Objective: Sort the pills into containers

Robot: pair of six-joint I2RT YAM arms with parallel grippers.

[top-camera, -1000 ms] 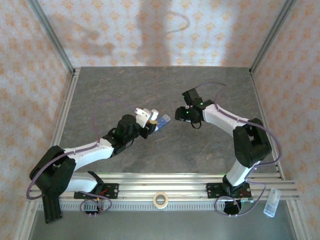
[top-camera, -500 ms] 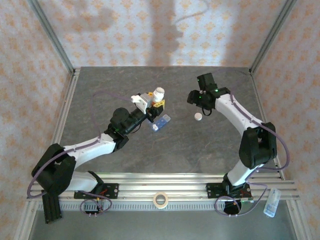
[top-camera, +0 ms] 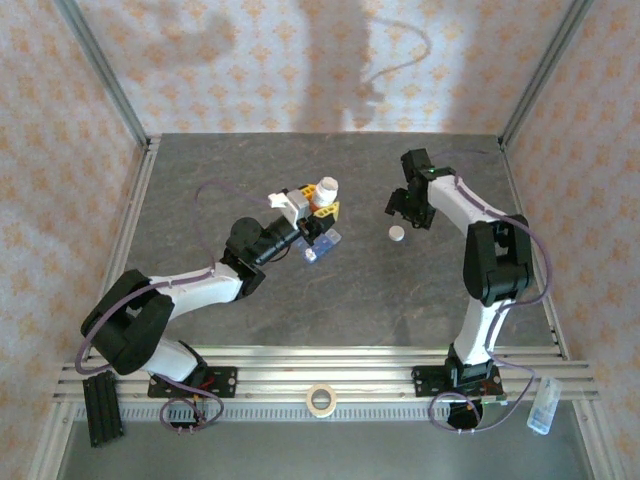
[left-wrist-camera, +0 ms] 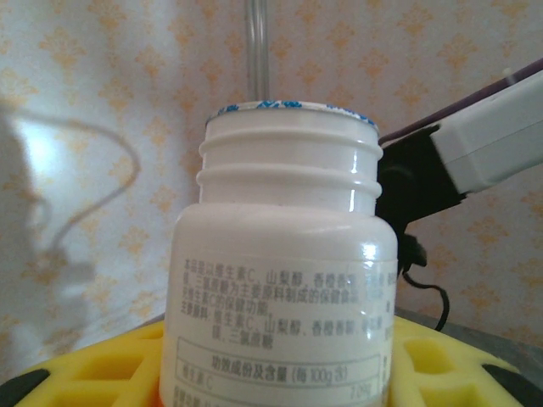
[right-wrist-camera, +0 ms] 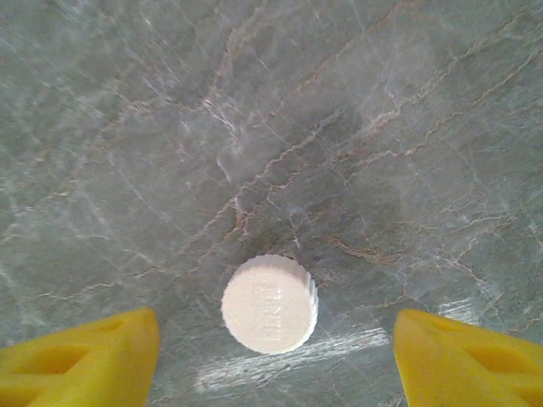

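Observation:
My left gripper [top-camera: 322, 207] is shut on a small white bottle [top-camera: 325, 189], holding it upright above the table. In the left wrist view the bottle [left-wrist-camera: 288, 280] stands uncapped between the yellow fingers [left-wrist-camera: 110, 369], with a foil seal over its mouth. The translucent blue containers [top-camera: 320, 244] lie on the table just below that gripper. The bottle's white ribbed cap [top-camera: 397, 233] lies flat on the table. My right gripper [top-camera: 404, 208] hovers open just behind it. In the right wrist view the cap [right-wrist-camera: 270, 303] sits between the spread yellow fingers [right-wrist-camera: 85, 356], untouched. The pills are hidden.
The grey marbled table [top-camera: 400, 300] is fenced by aluminium posts and patterned walls. A tape roll [top-camera: 320, 400] rests on the front rails, and a small clear bottle [top-camera: 541, 405] lies at the bottom right. The right arm [left-wrist-camera: 475, 144] crosses behind the bottle in the left wrist view.
The two grippers were together at the bottle. The right one drew back, the cap landed on the table, and the left one lifted the uncapped bottle up and to the right.

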